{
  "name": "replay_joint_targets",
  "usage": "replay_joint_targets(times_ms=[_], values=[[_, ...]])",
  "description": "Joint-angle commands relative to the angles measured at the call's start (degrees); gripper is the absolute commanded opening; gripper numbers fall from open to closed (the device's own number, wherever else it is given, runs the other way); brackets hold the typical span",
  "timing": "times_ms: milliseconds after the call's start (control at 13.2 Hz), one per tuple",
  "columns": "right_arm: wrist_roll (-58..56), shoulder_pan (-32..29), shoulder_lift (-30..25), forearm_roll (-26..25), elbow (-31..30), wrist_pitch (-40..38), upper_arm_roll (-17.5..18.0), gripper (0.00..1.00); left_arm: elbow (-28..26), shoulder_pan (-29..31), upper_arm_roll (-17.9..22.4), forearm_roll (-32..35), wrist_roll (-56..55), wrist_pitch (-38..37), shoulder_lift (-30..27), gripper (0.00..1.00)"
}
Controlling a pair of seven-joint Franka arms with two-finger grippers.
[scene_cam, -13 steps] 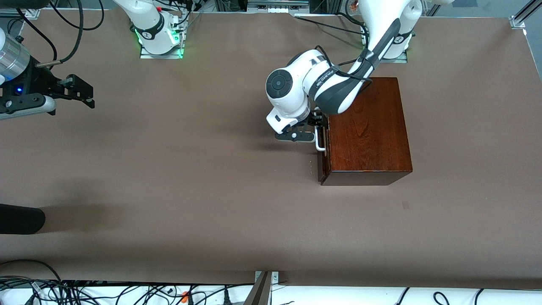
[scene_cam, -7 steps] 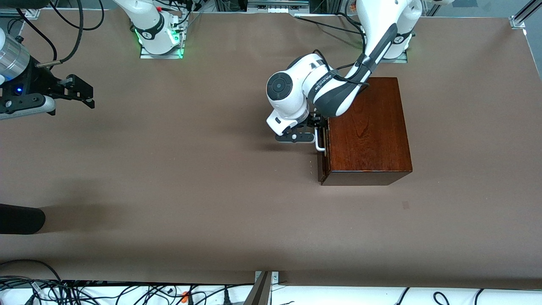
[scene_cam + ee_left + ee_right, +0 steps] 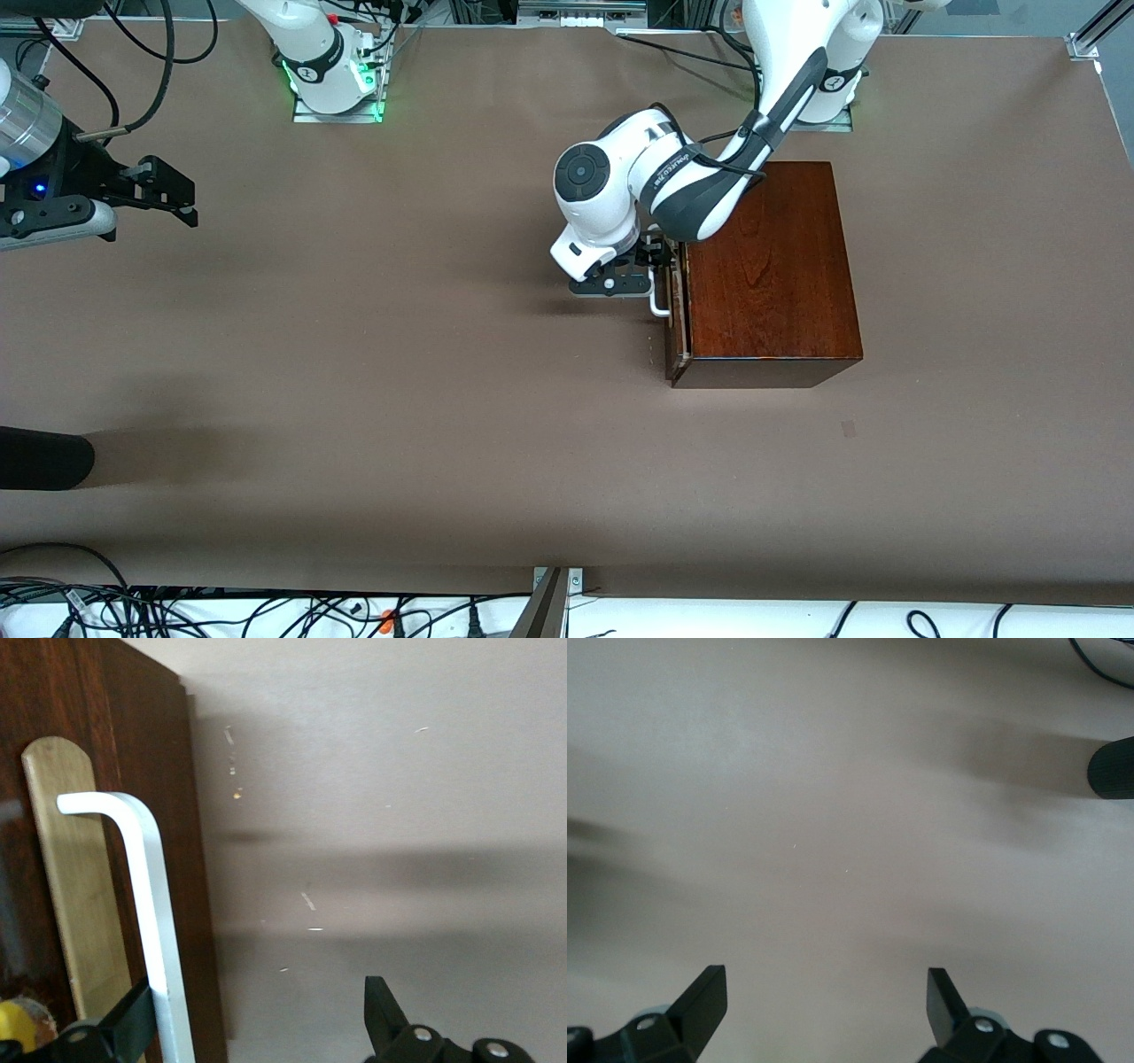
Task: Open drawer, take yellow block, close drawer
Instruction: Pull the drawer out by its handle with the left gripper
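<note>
While the drawer stands only a crack out of its box, the scene is set down as follows.

Wooden box (image 3: 771, 270): a glossy dark box is seen on the brown table (image 3: 399, 399), toward the left arm's end.

Drawer (image 3: 674, 323): its dark front is shown drawn slightly out of the box, with a thin pale strip visible between front and box top.

Handle (image 3: 151, 930): a white U-shaped bar is mounted on the drawer front, over a pale wood strip.

Left gripper (image 3: 653, 259): it is held at the handle; in the left wrist view the fingers (image 3: 133, 1023) are spread wide, one set between the bar and the drawer front, the other well clear over the table.

Yellow block (image 3: 13, 1028): only a yellow sliver is seen at the wrist view's edge, by the drawer front; its exact place cannot be told.

Right gripper (image 3: 824, 1001): it waits over bare table at the right arm's end, fingers parted, nothing between them.
</note>
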Motion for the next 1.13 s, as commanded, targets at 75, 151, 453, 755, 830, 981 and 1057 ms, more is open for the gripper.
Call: replay_joint_targets(times_ms=[75,151,453,755,830,981,1057], values=[[-0.13,-0.29,0.45,-0.06,1.27,-0.25,0.14,1.0,0.85,-2.39,-0.1,-2.26,-0.55,5.71,1.25,1.0],[-0.13,-0.21,0.53,-0.06,1.27,-0.25,0.14,1.0,0.94,-2.48,-0.1,-2.79,-0.55,6.33,1.43,1.0],[-0.13,-0.2,0.45,-0.06,1.27,-0.25,0.14,1.0,3.4,-3.8,-0.1,-3.93,-0.55,7.48,2.92,1.0],[-0.13,-0.2,0.45,-0.06,1.19,-0.33,0.14,1.0,3.49,-4.06,-0.1,-4.81,-0.47,7.39,2.84,1.0],[-0.13,-0.2,0.53,-0.06,1.19,-0.25,0.14,1.0,3.49,-4.06,-0.1,-4.81,-0.47,7.39,2.75,1.0],[-0.22,-0.2,0.45,-0.06,1.19,-0.33,0.14,1.0,5.85,-3.98,-0.01,-4.64,-0.2,7.13,2.75,1.0],[-0.22,-0.2,0.45,-0.06,1.19,-0.42,0.14,1.0,6.13,-3.8,-0.01,-4.64,-0.11,6.87,2.49,1.0]])
